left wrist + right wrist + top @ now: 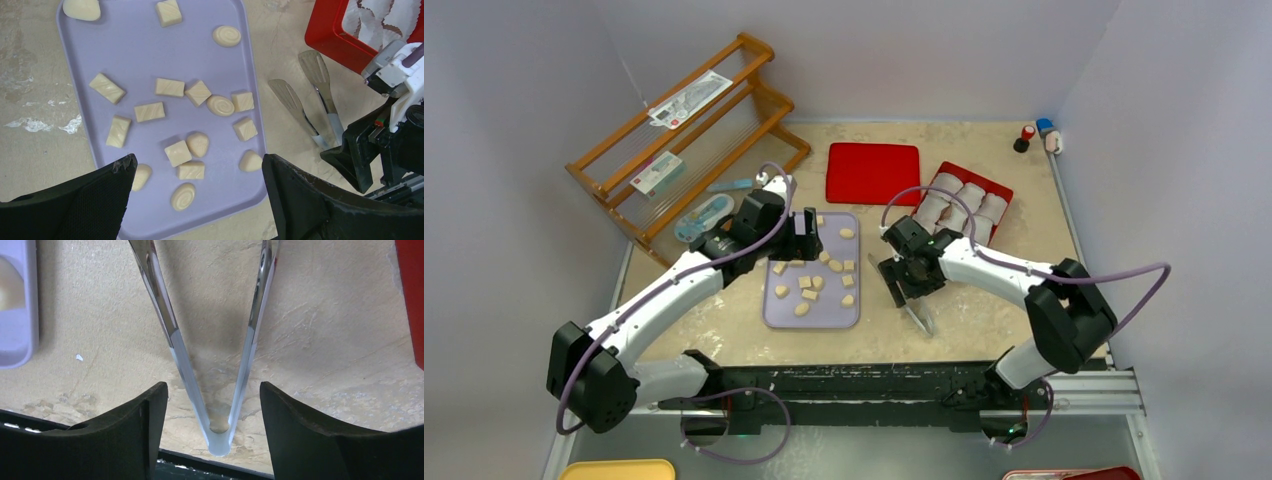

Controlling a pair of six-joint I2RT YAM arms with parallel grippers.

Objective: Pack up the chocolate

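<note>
Several pale tan chocolate pieces (pixel 809 290), square and rounded, lie scattered on a lavender tray (pixel 774 312). In the left wrist view the chocolate (pixel 170 87) leaves much of the tray (pixel 150 50) bare. My left gripper (pixel 804 235) is open and empty above the tray's far part; its jaws (pixel 197 161) stand wide over several pieces. Metal tongs (pixel 914 305) lie on the table right of the tray. My right gripper (pixel 904 275) is open, with its fingers on either side of the tongs' joined end (pixel 215 430) and not touching it. A red box (pixel 999 190) holds white paper cups.
A flat red lid (pixel 873 172) lies behind the tray. A wooden rack (pixel 684 130) stands at the back left, with small bottles (pixel 1039 135) at the back right. A yellow tray (pixel 619 470) sits below the table's near edge. The red box's wall (pixel 412 290) is right of the tongs.
</note>
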